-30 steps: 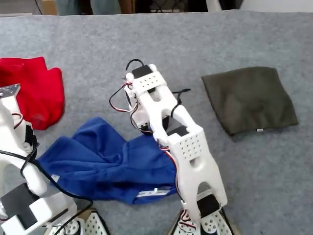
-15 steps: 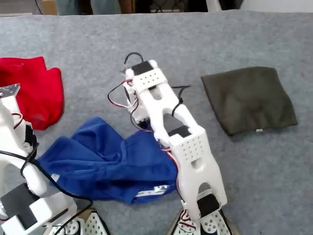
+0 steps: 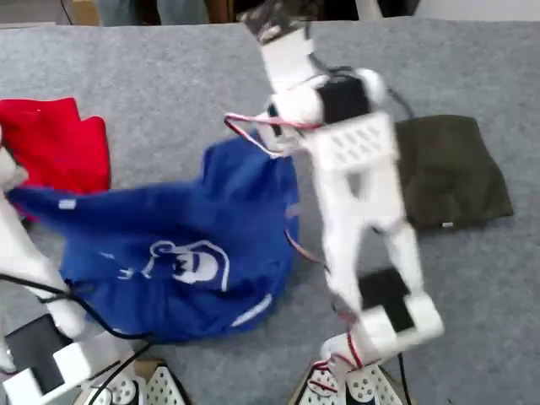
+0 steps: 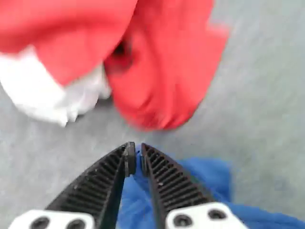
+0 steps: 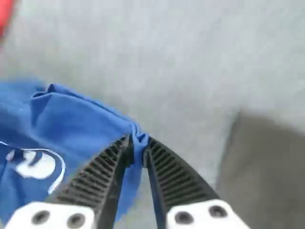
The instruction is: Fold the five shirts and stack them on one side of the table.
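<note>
Your right gripper is clamped on the blue shirt. Its black ribbed jaws are pinched together, with a bunched fold of the shirt's edge caught between the tips. Your left gripper has its jaws drawn almost together, with a thin strip of blue cloth between the tips, so it grips another part of the blue shirt.

From the high view, the blue shirt is spread wide between the two arms with its white print facing up. One corner stretches out toward the left arm. The opposite side rises up to the right arm, which stands over that edge of the blue shirt. The lower part of the blue shirt rests on the grey table cover.

The red shirt lies crumpled just beside the blue shirt's stretched corner, on the left arm's side. You cannot tell whether the two touch. The dark olive shirt lies folded flat on the far side of the right arm from the blue shirt, apart from it, with a strip of grey cover between them in the right wrist view.
</note>
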